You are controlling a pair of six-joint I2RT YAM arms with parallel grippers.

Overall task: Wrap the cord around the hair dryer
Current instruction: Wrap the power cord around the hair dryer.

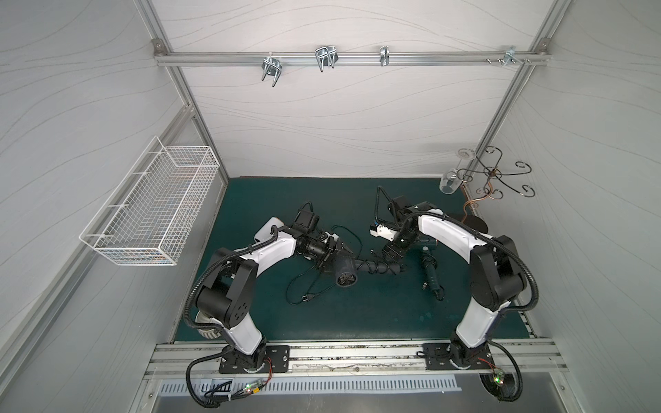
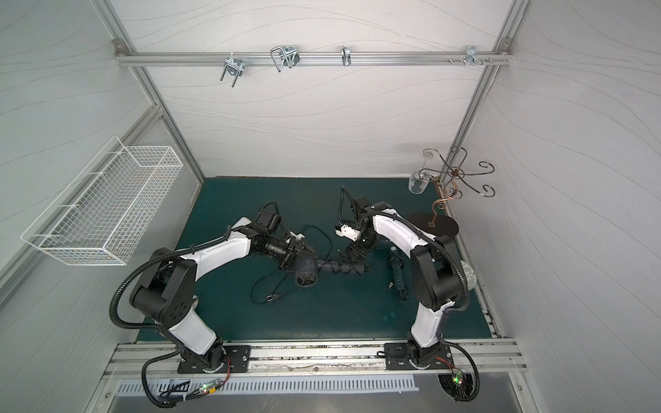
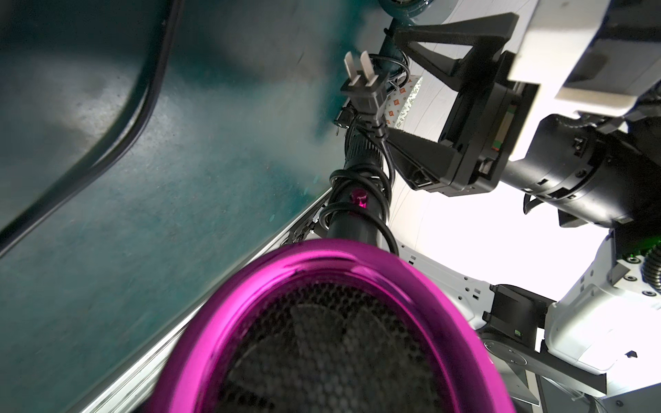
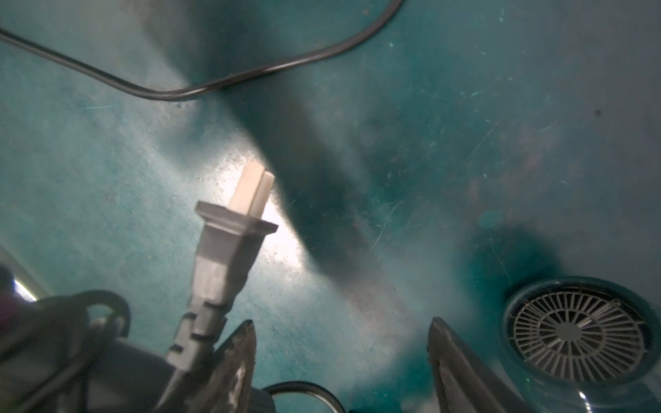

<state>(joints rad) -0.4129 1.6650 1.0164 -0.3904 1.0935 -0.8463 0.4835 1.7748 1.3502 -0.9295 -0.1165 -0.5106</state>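
Note:
The hair dryer (image 1: 346, 277) is dark, with a shiny pink ring (image 3: 250, 304) round its meshed end. My left gripper (image 1: 344, 255) is shut on its barrel; its own fingers are hidden in the left wrist view. The handle (image 1: 379, 267) points toward my right arm. The cord (image 3: 352, 186) is coiled round the handle, and its plug (image 3: 361, 85) sticks out past the handle's end. My right gripper (image 4: 342, 321) stands open at that end with nothing between its fingers. The plug (image 4: 229, 250) lies just outside one finger.
A second, teal hair dryer (image 1: 431, 273) lies on the green mat (image 1: 357, 321) by my right arm. A loose black cord with a plug (image 1: 307, 296) loops on the mat below the left gripper. Wire basket (image 1: 150, 211) on the left wall; glass rack (image 1: 497, 175) back right.

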